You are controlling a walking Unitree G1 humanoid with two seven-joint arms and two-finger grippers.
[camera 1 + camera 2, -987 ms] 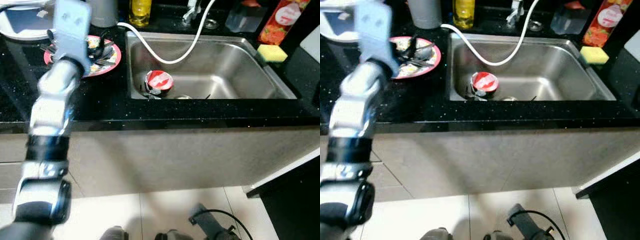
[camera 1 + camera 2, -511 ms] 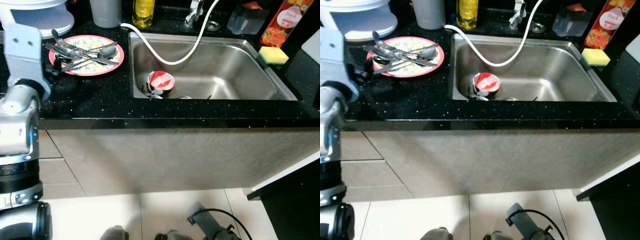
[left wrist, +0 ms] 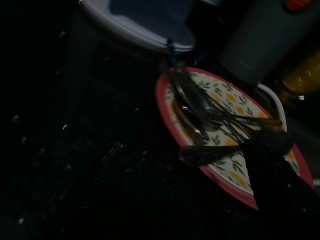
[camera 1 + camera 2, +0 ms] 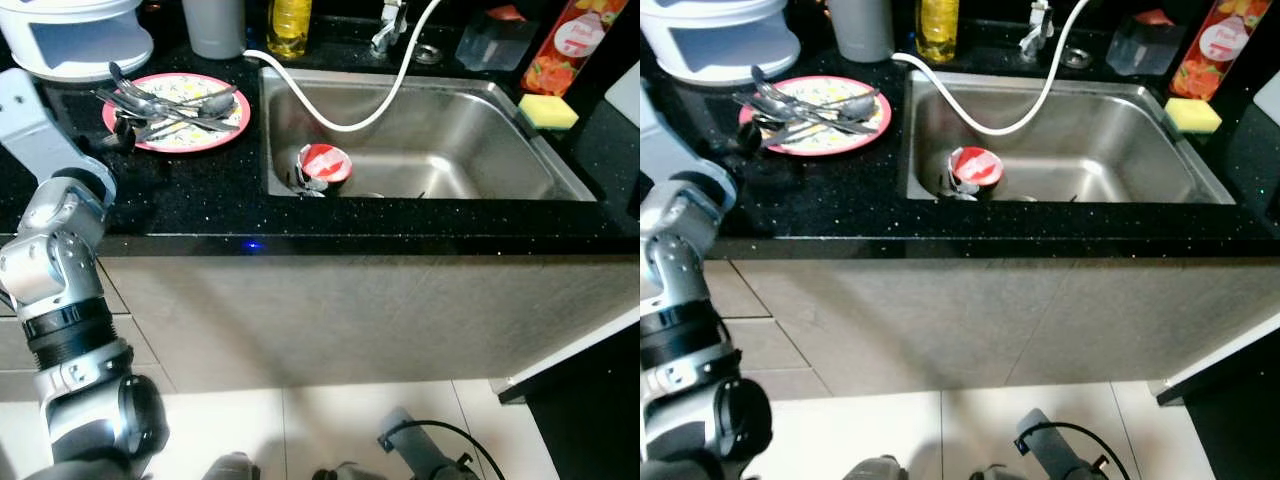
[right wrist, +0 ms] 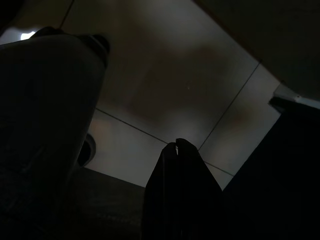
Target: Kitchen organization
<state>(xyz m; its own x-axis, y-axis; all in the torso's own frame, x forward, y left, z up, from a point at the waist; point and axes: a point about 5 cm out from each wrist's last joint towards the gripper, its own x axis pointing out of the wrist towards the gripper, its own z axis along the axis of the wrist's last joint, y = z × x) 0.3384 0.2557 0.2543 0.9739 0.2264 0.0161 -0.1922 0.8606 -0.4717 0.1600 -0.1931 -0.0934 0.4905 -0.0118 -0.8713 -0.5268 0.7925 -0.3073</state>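
A pink-rimmed flowered plate [image 4: 218,132] sits on the black counter left of the sink, with several forks and spoons [image 4: 165,102] piled on it. My left arm is bent at the counter's left end, and its gripper [image 4: 113,136] is at the plate's left edge. In the left wrist view the plate [image 3: 223,172] and cutlery [image 3: 200,107] are close, and the gripper [image 3: 270,185] shows as a dark shape over the rim. A red-and-white cup [image 4: 323,165] lies in the steel sink [image 4: 470,120]. My right gripper [image 5: 176,144] hangs shut over the tiled floor.
A white hose [image 4: 345,120] loops into the sink. Behind the plate stand a white appliance [image 4: 75,35], a grey cup [image 4: 212,22] and a yellow bottle [image 4: 288,22]. A yellow sponge [image 4: 548,110], a red carton [image 4: 572,42] and a clear container [image 4: 490,40] are at the right.
My left arm, which reached over the plate a second ago, has drawn back to the left and bent down. The cutlery on the plate is now uncovered.
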